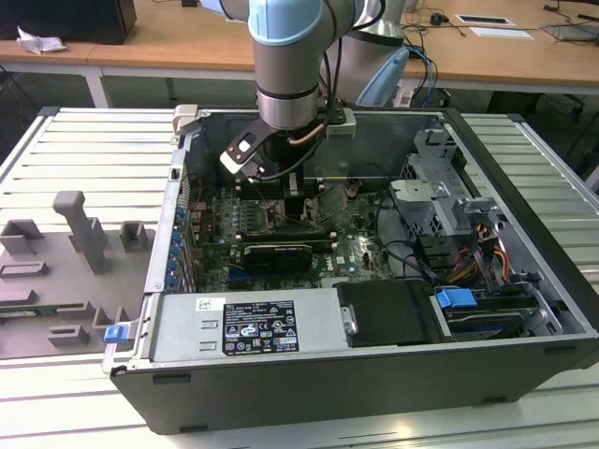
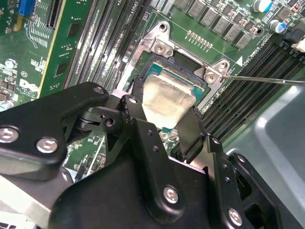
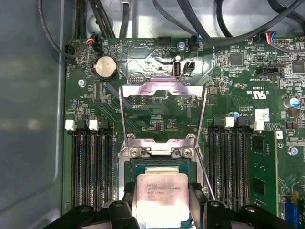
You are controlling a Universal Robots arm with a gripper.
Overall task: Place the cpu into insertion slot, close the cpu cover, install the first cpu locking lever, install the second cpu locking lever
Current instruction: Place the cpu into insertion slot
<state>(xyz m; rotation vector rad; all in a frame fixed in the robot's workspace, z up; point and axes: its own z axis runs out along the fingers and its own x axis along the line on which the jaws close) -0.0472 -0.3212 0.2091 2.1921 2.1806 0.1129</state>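
My gripper (image 1: pixel 292 198) reaches down inside the open computer case, over the green motherboard. In both wrist views its black fingers (image 2: pixel 135 95) clamp opposite edges of the cpu (image 2: pixel 167 98), a pale silver square chip. The cpu (image 3: pixel 161 196) hangs slightly tilted just above the insertion slot (image 3: pixel 162 164), whose dark square socket (image 2: pixel 167 63) has a silver rim. The cpu cover (image 3: pixel 162 89), a thin silver frame, stands swung open beyond the socket. Thin wire locking levers (image 2: pixel 267 79) stick out beside the socket, unlatched.
Long black memory slots (image 3: pixel 93 164) flank the socket on both sides. Cables (image 3: pixel 143 19) run along the case wall beyond the board. In the exterior view a drive cage (image 1: pixel 440 201) and power supply (image 1: pixel 248 327) fill the case; grey fixtures (image 1: pixel 80 234) stand at that view's left.
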